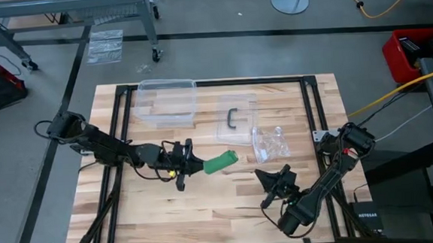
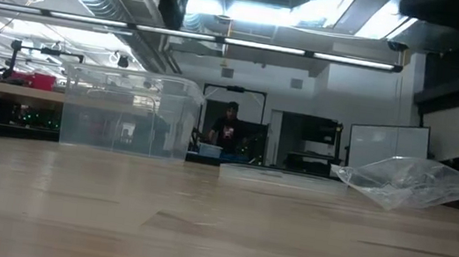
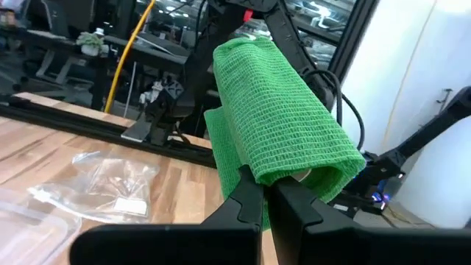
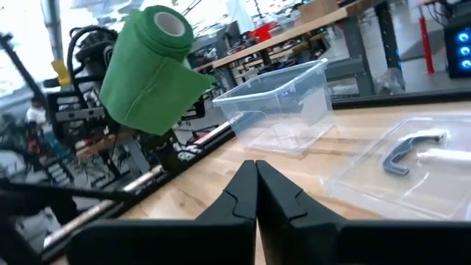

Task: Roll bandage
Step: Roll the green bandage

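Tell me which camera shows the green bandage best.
The left wrist view: the bandage fills it, weave clear, pinched in the left gripper. Right wrist view shows its rolled end; high view a small green shape; low view barely a green sliver.

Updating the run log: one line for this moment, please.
left gripper: shut on rolled bright green cloth bandage, held above table | right gripper: shut, empty, apart | clear plastic bag: on table

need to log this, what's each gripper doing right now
left gripper: shut on the bright green cloth bandage roll, held above the table.
right gripper: shut, holding nothing.
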You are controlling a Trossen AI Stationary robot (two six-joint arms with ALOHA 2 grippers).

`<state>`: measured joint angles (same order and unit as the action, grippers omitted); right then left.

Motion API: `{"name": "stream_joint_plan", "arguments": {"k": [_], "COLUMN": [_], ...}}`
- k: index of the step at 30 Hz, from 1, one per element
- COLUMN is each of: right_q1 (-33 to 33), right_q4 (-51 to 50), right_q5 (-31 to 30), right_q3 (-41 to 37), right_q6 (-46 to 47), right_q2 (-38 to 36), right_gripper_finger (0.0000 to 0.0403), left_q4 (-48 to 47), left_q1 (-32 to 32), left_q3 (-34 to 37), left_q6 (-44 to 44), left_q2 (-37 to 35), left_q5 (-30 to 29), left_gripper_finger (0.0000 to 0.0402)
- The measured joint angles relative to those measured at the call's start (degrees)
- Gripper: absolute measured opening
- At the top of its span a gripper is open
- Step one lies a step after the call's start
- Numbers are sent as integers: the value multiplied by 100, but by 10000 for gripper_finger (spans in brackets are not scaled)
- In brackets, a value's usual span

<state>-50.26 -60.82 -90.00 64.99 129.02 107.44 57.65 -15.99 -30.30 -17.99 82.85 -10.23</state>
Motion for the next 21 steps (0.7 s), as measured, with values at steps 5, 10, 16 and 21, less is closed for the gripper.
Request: {"name": "stream_joint_plan", "arguments": {"k": [5, 10, 16, 21], "right_q1": [192, 378, 851, 1479], "right_q4": [1177, 3159, 5428, 8271], "right_q5": [-1, 155, 1329, 3648], "right_q3": [2, 4, 223, 306], "right_q6": [-503, -2054, -5408, -9780], "right_q2": [0, 0, 0, 9], "right_gripper_finger": [1, 1, 0, 2], "left_q4": [0, -2, -2, -4], "left_q1": [396, 695, 924, 1025], "left_q3": [0, 0, 0, 0], "left_q6": [-1, -1, -1, -7], "left_q2": [2, 2, 2, 4], "left_q5": [390, 903, 1240, 1422], "left_gripper_finger": [0, 0, 0, 0]}}
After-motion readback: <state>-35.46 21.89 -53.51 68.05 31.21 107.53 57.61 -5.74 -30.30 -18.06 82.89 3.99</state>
